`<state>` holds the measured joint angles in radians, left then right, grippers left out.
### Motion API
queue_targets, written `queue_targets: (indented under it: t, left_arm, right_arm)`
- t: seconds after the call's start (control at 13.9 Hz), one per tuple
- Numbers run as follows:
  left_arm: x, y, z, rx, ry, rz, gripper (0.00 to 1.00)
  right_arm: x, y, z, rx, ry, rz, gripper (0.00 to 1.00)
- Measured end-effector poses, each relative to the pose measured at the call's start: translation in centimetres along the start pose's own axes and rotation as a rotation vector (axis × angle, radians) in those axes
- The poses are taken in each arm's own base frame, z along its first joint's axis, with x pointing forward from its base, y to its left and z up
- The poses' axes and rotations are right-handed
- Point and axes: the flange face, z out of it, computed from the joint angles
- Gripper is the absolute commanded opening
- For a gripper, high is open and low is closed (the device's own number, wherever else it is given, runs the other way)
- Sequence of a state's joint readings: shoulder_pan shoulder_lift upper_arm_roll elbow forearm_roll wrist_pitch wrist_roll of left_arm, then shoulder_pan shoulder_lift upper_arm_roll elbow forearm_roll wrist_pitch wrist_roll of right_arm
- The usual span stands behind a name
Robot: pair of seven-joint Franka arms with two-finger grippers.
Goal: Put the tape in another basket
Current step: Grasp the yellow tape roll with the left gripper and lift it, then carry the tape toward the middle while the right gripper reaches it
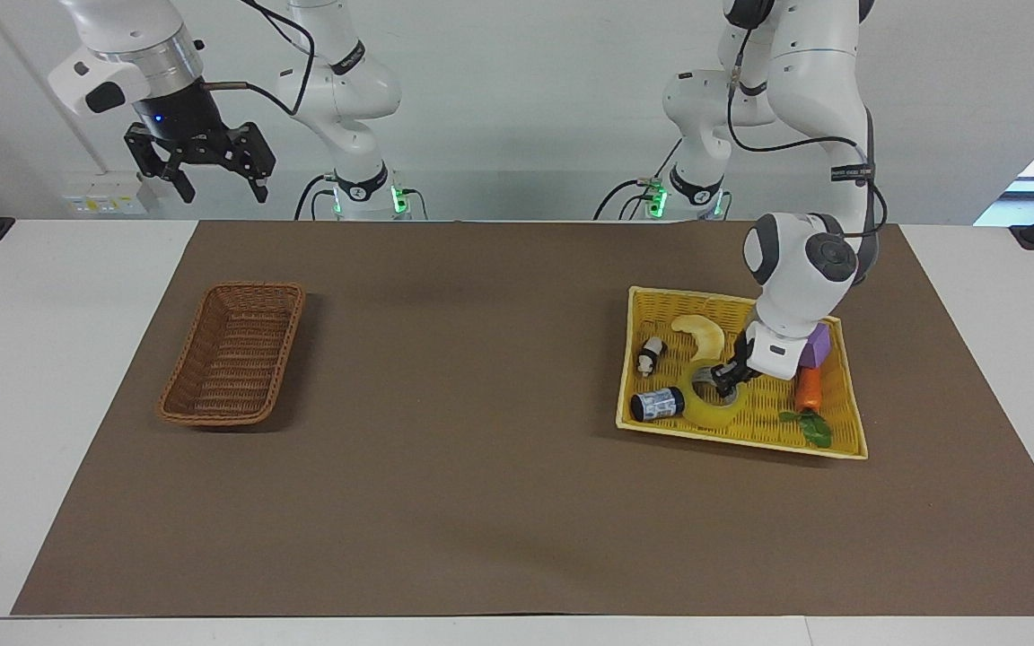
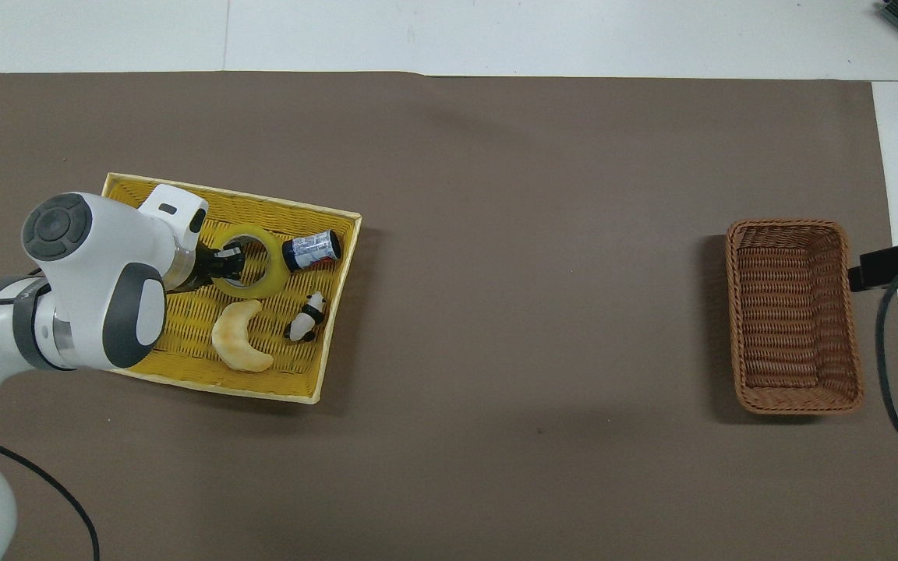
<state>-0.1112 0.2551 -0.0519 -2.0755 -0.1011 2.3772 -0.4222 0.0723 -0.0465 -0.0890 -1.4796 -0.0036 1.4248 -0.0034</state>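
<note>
The tape (image 1: 714, 412), a yellow translucent roll, lies flat in the yellow woven tray (image 1: 768, 418) toward the left arm's end of the table; it also shows in the overhead view (image 2: 278, 262). My left gripper (image 1: 725, 382) is down in the tray at the roll's rim on the side nearer to the arm, touching it (image 2: 228, 261). The dark-brown wicker basket (image 1: 234, 354) stands empty toward the right arm's end (image 2: 792, 312). My right gripper (image 1: 221, 190) waits open, high in the air near that end's table edge.
In the tray (image 2: 184, 327) with the tape: a pale banana slice (image 2: 238, 336), a small panda toy (image 2: 305, 315), a blue can (image 2: 310, 251) touching the tape, a purple block (image 1: 815, 345), and a carrot (image 1: 808, 390) with a green leaf (image 1: 815, 429).
</note>
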Motion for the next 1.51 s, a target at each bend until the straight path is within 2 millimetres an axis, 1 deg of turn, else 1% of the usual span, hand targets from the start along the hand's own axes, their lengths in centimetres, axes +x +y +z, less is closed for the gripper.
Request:
queue_targets:
  t: [0.14,0.22,0.5,0.72,0.87,1.08,1.15,1.23,1.37,1.51]
  left_arm:
    - [0.4,0.4,-0.9,-0.001,-0.003,0.006,0.0]
    - [0.7,0.7,-1.8,0.001,-0.011,0.01,0.0]
    - [1.9,2.1,-7.2,0.012,-0.058,0.025,0.0]
    - [2.4,2.6,-11.4,0.023,-0.09,0.03,0.0]
    - [2.5,2.8,-14.0,0.026,-0.101,0.035,0.0]
    - [2.0,3.2,-18.1,0.032,-0.121,0.055,0.0]
    - [1.8,3.5,-18.8,0.032,-0.126,0.072,0.0]
    - [1.5,3.8,-18.9,0.023,-0.135,0.091,0.0]
    - [0.9,4.8,-18.6,-0.048,-0.177,0.146,0.0]
    - [0.3,5.6,-18.3,-0.125,-0.218,0.202,0.0]
  right_arm:
    - [0.0,0.0,0.0,0.0,0.0,0.0,1.0]
    - [0.0,0.0,0.0,0.0,0.0,0.0,1.0]
    - [0.0,0.0,0.0,0.0,0.0,0.0,1.0]
    - [0.0,0.0,0.0,0.0,-0.002,0.0,1.0]
    - [0.0,0.0,0.1,0.0,-0.004,0.0,1.0]
    - [-0.1,-0.3,0.1,0.0,-0.01,-0.005,1.0]
    - [-0.1,-0.4,0.1,0.0,-0.012,-0.008,1.0]
    - [-0.2,-0.5,0.1,0.0,-0.013,-0.01,1.0]
    - [-0.5,-1.0,0.2,0.001,-0.019,-0.014,1.0]
    - [-0.9,-1.9,0.9,0.016,-0.036,0.011,1.0]
